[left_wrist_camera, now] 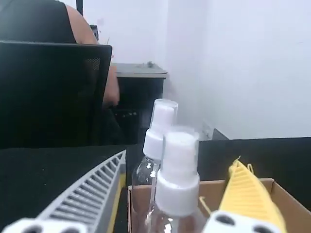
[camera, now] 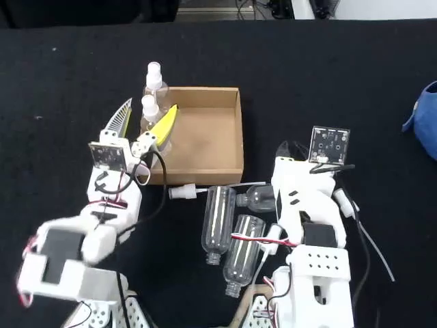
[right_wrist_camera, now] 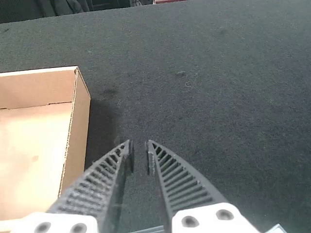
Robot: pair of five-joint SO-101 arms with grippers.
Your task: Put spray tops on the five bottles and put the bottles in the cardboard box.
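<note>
The cardboard box (camera: 212, 137) (right_wrist_camera: 77, 116) (left_wrist_camera: 284, 196) lies open at the table's middle. Two clear bottles with white spray tops stand upright by its left wall, one farther back (camera: 154, 76) (left_wrist_camera: 156, 141) and one nearer (camera: 149, 109) (left_wrist_camera: 177, 179). My left gripper (camera: 142, 121) is open, its grey finger and yellow finger on either side of the nearer bottle. Three topless bottles lie in front of the box (camera: 218, 215) (camera: 244, 256) (camera: 261, 198). A loose spray top (camera: 183, 193) lies at the box's front wall. My right gripper (right_wrist_camera: 138, 145) (camera: 290, 150) is shut and empty, right of the box.
A blue object (camera: 427, 126) sits at the table's right edge. Another white spray top with a thin tube (camera: 345, 202) lies beside the right arm. Black tabletop stretches behind and right of the box.
</note>
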